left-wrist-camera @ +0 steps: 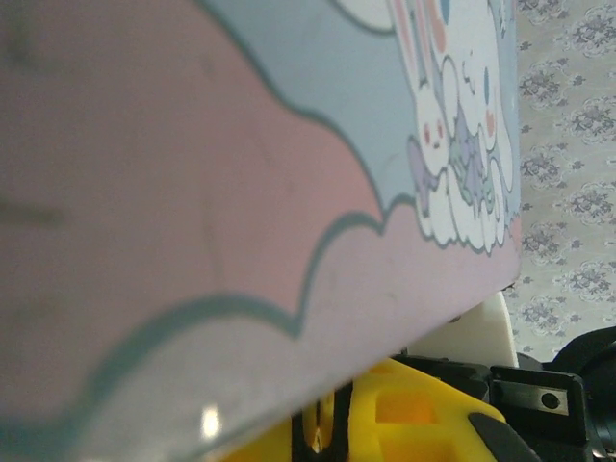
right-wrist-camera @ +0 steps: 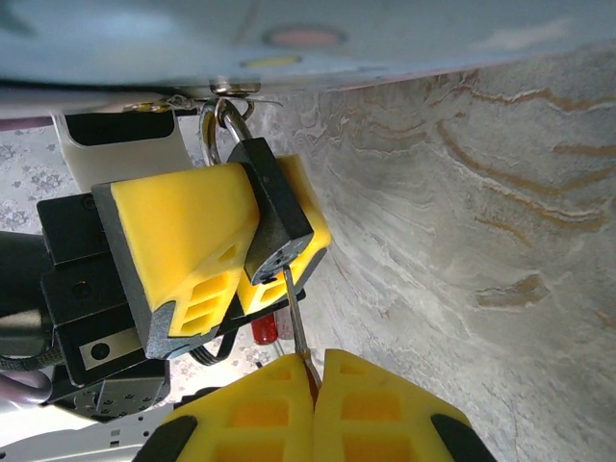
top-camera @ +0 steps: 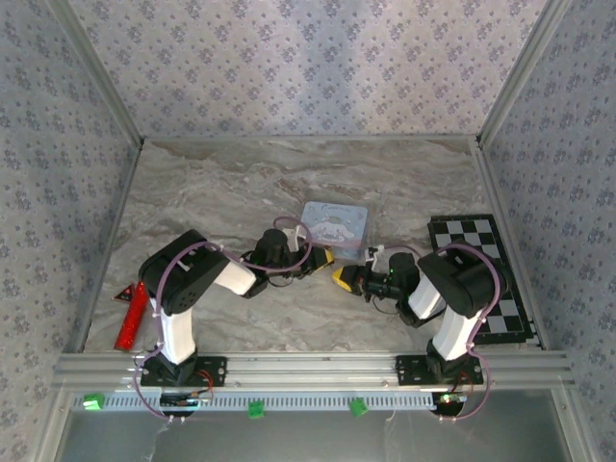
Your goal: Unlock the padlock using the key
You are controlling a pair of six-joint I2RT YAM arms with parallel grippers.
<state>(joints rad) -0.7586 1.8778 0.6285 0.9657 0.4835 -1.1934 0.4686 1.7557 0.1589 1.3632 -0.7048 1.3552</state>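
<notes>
Your right hand (right-wrist-camera: 313, 371) is closed tight on the key (right-wrist-camera: 295, 313), with only the thin blade sticking out past the yellow fingertips. Your left hand (right-wrist-camera: 252, 252) is clamped on the body of the padlock (right-wrist-camera: 277, 217), one finger on either side. The padlock hangs by its shackle from the hasp at the front edge of the box (top-camera: 335, 223), just above the desk (right-wrist-camera: 481, 241), with its keyhole end facing your right hand.

The key tip meets the padlock's lower face right at the keyhole. You cannot tell from the wrist view how deep it sits, or whether it has entered at all. I judge you are at the insertion step, with the turn not yet made.

Next, line the blade up with the keyway; it looks slightly angled to the padlock body. Push straight along that line until the key seats, without bending the blade. Then roll your right wrist to turn the key while your left hand holds the body firm, so the padlock does not twist on the hasp. Watch the shackle for the release.
</notes>
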